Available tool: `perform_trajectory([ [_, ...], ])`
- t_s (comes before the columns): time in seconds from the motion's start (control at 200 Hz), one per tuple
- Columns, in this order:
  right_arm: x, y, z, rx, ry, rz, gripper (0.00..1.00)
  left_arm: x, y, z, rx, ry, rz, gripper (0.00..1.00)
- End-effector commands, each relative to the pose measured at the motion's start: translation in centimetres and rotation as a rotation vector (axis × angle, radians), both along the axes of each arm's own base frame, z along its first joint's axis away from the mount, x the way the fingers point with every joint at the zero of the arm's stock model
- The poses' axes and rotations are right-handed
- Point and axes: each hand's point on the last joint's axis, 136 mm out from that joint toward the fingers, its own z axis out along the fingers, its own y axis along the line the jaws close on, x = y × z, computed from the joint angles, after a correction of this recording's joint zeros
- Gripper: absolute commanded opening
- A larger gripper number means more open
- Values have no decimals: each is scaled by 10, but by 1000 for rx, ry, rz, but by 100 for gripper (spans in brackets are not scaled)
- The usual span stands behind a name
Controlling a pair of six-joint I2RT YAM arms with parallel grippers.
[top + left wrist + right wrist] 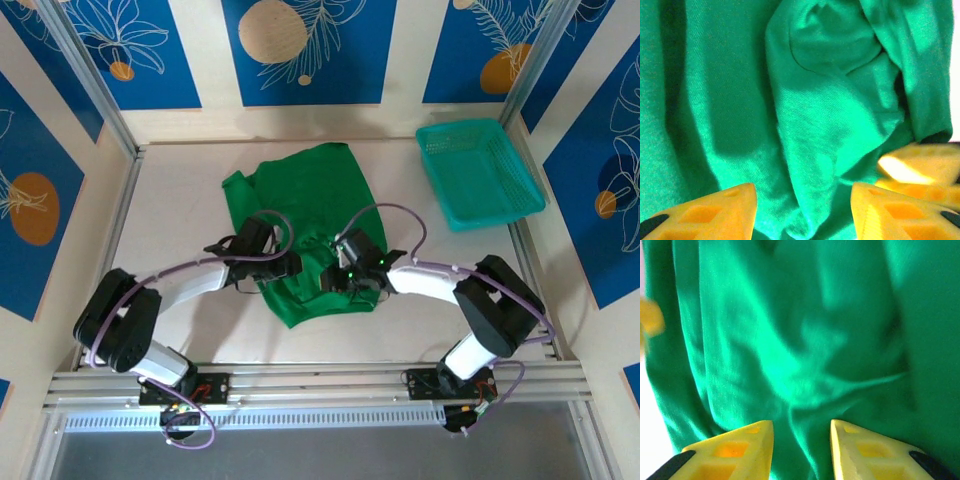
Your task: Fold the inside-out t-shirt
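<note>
**Two claws working low on the green shirt's near hem**

The inside-out t-shirt (310,190) is lying crumpled at the middle of the tabletop (180,200), its near end bunching toward 6 o'clock. The left claw (285,264) is coming in from 8 o'clock, forearm running low and level, and is hovering just over the cloth; its wrist view shows the left claw (802,192) standing open astride a raised fold. The right claw (338,276) is reaching in from 4 o'clock, elbow bending high. Seen close, the right claw (801,427) is straddling a blurred ridge; pinching or not, I cannot tell. A teal basket (478,175) is sitting at 2 o'clock.
</note>
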Motion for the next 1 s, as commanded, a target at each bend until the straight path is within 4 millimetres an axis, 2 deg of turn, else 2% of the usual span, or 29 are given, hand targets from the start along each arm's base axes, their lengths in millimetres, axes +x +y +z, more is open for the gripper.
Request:
perform_trajectory([
  [0.0, -55, 5, -15, 18, 117, 47, 32, -16, 6, 15, -8, 16, 3, 54],
  [0.045, -84, 8, -22, 34, 180, 64, 32, -22, 8, 19, -17, 12, 8, 55],
  [0.105, -117, 18, -21, 74, 241, 118, 35, -27, 10, 24, -28, 10, 5, 56],
  [0.14, -128, 20, -16, 75, 252, 137, 38, -29, 10, 24, -25, 16, -5, 56],
  [0.175, -130, 19, -9, 65, 244, 134, 43, -30, 9, 23, -18, 23, -14, 56],
  [0.25, -113, 15, 19, 71, 188, 91, 53, -30, 6, 17, -1, 38, -23, 57],
  [0.345, -78, 10, 58, 134, 98, 38, 56, -27, -2, 7, 0, 45, -28, 57],
  [0.455, -39, -9, 73, 105, 25, -46, 56, -26, -10, -1, 9, 66, -47, 57],
  [0.54, -25, -21, 65, -20, -50, -44, 56, -27, -18, -3, 4, 62, -63, 57],
  [0.7, -19, -27, 34, -231, -109, 8, 55, -29, -37, -15, 12, 82, -153, 58],
  [0.776, -16, -29, 23, -292, -115, 4, 47, -28, -41, -25, 16, 91, -160, 57],
  [0.801, -14, -31, 19, -316, -123, -10, 42, -27, -41, -29, 20, 94, -159, 55],
  [0.846, -12, -36, 16, -346, -119, -37, 24, -25, -40, -36, 40, 97, -162, 46],
  [0.896, -10, -39, 20, -359, -116, -63, 9, -26, -39, -41, 63, 105, -183, 22],
  [0.961, -13, -39, 37, -314, -120, -65, 4, -27, -33, -39, 106, 93, -207, 1],
  [0.991, -15, -39, 47, -274, -110, -63, 4, -28, -29, -35, 122, 73, -215, 0],
])
